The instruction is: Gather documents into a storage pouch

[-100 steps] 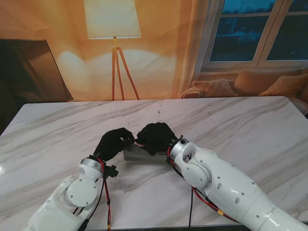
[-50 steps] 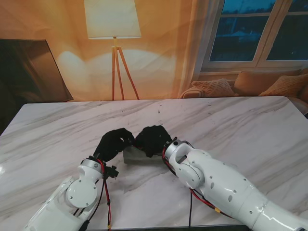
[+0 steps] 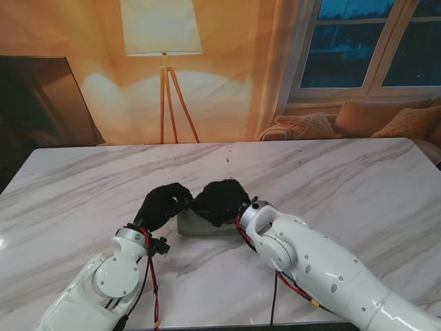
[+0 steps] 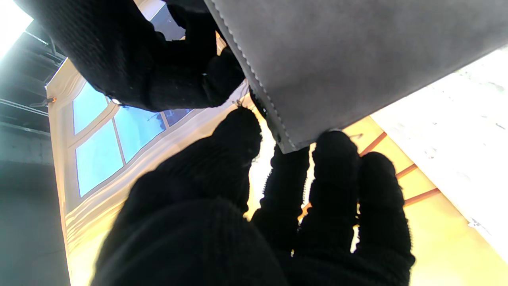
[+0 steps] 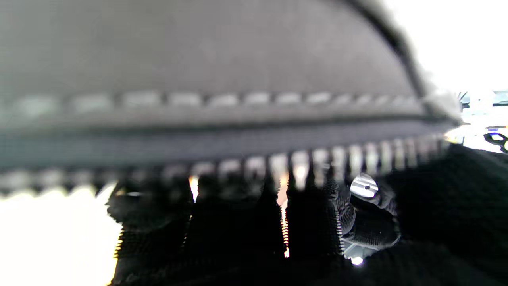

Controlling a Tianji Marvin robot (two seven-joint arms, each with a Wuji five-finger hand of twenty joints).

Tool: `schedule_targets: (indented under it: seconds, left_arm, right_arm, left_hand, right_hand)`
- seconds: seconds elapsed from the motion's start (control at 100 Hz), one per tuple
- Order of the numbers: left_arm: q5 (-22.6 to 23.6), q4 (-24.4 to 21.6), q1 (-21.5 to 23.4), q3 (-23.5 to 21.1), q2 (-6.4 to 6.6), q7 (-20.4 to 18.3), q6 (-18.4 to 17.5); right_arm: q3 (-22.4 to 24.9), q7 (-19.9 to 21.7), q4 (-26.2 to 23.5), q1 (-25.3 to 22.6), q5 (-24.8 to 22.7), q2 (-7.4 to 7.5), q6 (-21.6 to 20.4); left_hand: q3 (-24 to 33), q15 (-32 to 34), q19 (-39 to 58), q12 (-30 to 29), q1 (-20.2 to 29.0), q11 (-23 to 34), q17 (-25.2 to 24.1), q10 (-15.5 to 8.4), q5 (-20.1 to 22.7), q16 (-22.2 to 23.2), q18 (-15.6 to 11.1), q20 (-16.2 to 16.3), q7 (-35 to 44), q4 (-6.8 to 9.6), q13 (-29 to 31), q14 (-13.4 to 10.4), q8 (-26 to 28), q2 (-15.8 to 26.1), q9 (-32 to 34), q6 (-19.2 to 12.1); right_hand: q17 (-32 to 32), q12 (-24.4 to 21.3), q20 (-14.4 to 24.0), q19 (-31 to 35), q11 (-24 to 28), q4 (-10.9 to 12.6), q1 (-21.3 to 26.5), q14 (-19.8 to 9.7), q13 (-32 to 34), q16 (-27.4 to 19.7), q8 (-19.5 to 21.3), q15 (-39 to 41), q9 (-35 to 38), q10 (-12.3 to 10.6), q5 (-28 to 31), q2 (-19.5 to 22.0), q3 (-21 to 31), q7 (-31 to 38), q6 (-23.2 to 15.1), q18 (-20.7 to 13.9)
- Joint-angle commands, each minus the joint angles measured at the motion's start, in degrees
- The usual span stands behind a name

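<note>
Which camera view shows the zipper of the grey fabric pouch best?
The right wrist view: the zipper teeth of the grey fabric pouch run across it, though blurred. The left wrist view shows only a stitched corner; the stand view hides the zipper behind both hands.

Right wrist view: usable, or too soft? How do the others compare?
Right wrist view: too close, the pouch and its zipper teeth are blurred, the background blown out white. Left wrist view: sharp on the pouch stitching, the left hand dark against bright window light. Stand view: evenly lit, warm lamp glow.

Blurry grey pouch [image 5: 206,51] w/ zip edge, right hand fingers [image 5: 238,222] against it
</note>
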Motion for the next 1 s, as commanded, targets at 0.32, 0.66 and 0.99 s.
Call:
schedule_targets:
  seconds: [0.32, 0.66, 0.99]
  left_arm:
    - [0.67, -0.59, 0.08, -0.01, -0.36, -0.33, 1.45]
    - [0.99, -0.50, -0.13, 0.07, -0.37, -0.23, 2.14]
    - [0.77, -0.36, -0.31, 0.32, -0.52, 0.09, 2.74]
  right_arm:
    - [6.97, -1.29, -5.47, -5.24, -1.67, 1.03, -0.12]
    - [15.24, -0.96, -8.05, -9.11, -4.71, 1.98, 1.93]
    - [20.22, 1.35, -6.10, -9.81, -7.57, 2.89, 5.67]
  left_hand:
    - [0.16, -0.09, 1.71, -0.16, 2.85, 0.00, 0.25, -0.41, 1.26, -0.61, -2.51, 0.48, 2.21, -0.46, 2.28, 2.83, -0.48, 1.79, 2.14, -3.56]
    - [0.20, -0.12, 1.72, -0.19, 3.46, -0.27, 0.37, -0.40, 1.73, -0.63, -2.47, 0.39, 2.80, -0.50, 2.29, 2.87, 0.06, 1.82, 2.51, -4.35]
    - [0.23, -0.32, 1.80, -0.28, 3.38, -0.43, 0.50, -0.30, 1.94, -0.80, -2.36, 0.35, 2.72, -0.48, 2.65, 3.06, 0.20, 1.63, 2.79, -4.61]
  right_hand:
    - [-14.30, -6.17, 1.30, -5.11, -5.86, 8.25, -9.78, 2.27, -13.06, -0.01, 11.38, -6.60, -12.38, 0.16, -5.05, -0.05, 0.35, -21.21, 4.78, 0.93]
    - [-24.84, -7.97, 2.13, -15.82, -8.99, 8.94, -10.93, 4.98, -22.43, -3.85, 12.30, -24.91, -14.83, -0.60, -7.15, 2.77, -2.58, -22.89, 3.20, 2.52]
    - [-27.95, -8.97, 1.79, -19.60, -10.36, 9.57, -10.43, 5.78, -24.52, -5.42, 13.17, -30.07, -15.65, -0.47, -7.18, 7.10, -5.09, -22.42, 1.59, 2.66]
